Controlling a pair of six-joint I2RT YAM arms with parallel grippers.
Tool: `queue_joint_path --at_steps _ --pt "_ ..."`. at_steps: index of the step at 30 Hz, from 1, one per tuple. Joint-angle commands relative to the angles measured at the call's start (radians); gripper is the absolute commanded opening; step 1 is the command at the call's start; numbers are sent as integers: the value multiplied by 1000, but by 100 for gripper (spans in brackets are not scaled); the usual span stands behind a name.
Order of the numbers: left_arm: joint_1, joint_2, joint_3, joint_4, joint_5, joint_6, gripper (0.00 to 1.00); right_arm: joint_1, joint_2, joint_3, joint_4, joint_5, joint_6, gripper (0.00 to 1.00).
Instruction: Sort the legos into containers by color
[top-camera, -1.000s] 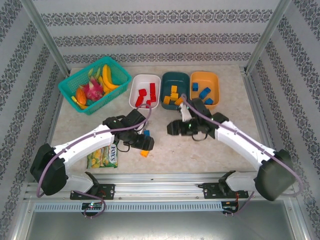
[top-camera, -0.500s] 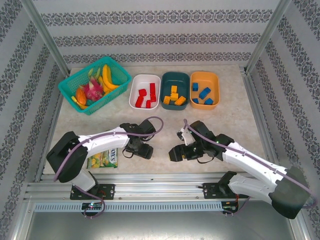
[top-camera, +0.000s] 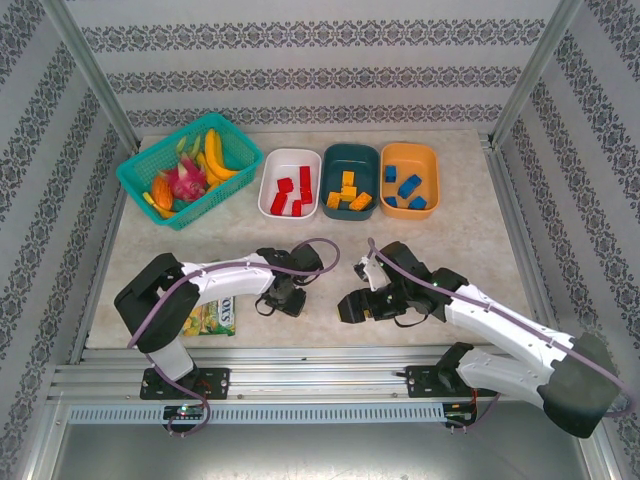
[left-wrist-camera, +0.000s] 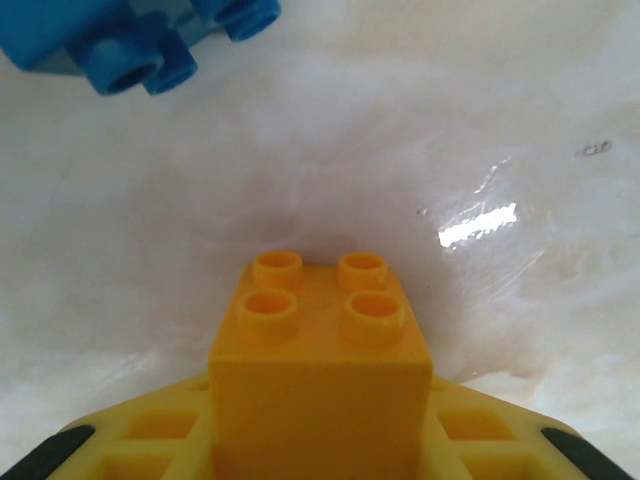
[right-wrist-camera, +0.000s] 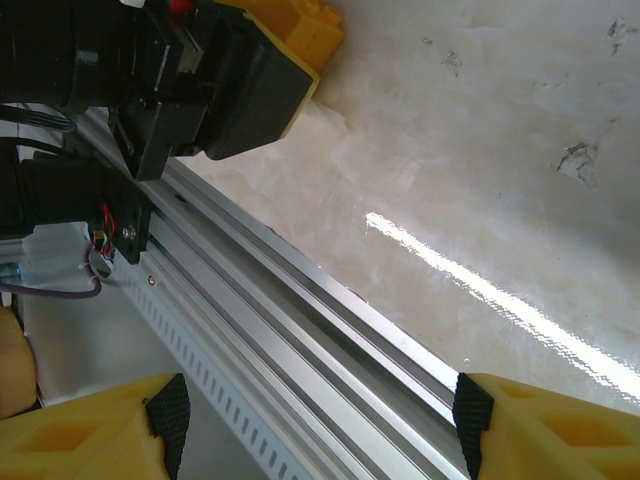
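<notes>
Legos: you've got one orange-yellow brick (left-wrist-camera: 320, 370) pinched in the left gripper (left-wrist-camera: 320, 435) and one blue brick (left-wrist-camera: 125, 45) loose on the table just past it. The rest sit in the tubs.
Tubs: three in a row at the far side. White tub (top-camera: 285, 163) on the left, dark teal tub (top-camera: 352, 157) in the middle, orange tub (top-camera: 420, 158) on the right.
Counts: roughly four red bricks (top-camera: 305, 184) in the white one, about four orange-yellow ones in the teal, four blue in the orange.
Left gripper (top-camera: 288, 297): clamped on that brick, four studs facing away, low over the table near the front.
Right gripper (right-wrist-camera: 310, 420): fingers spread wide, holding nothing, near the front edge (top-camera: 350, 305).
Shapes: bricks are chunky glossy plastic with round studs. Tubs are smooth rounded rectangles.
Other stuff: one teal lattice basket (top-camera: 135, 175) of fruit at far left, one green snack packet (top-camera: 213, 318) at near left.
Surface: pale marbled table (top-camera: 450, 250), shiny with glare streaks, and a ribbed aluminium rail (right-wrist-camera: 300, 330) along the near edge.
Room: walls in grey-and-white damask stripes.
</notes>
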Motion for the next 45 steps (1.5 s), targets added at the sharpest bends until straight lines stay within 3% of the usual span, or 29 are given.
queue_joint_path --at_steps 1,8,13,22,35,41,45 --pt "-20 -11 30 -5 -32 2 36 0 15 28 4 -2 -14 72" --pt "-11 -114 178 -115 -44 -43 35 -26 -26 137 -49 72 -10 70" --pt "45 -81 357 -135 34 -54 35 -151 -63 222 -13 135 78 70" --pt "176 194 749 -133 168 -16 35 -362 67 365 63 133 174 70" --pt "253 730 1451 -194 264 -21 35 -482 289 506 84 147 258 69" --pt "292 834 1534 -61 278 -59 35 -503 352 576 85 133 235 69" --pt "316 863 1546 -16 201 -58 33 -507 366 585 84 121 220 69"
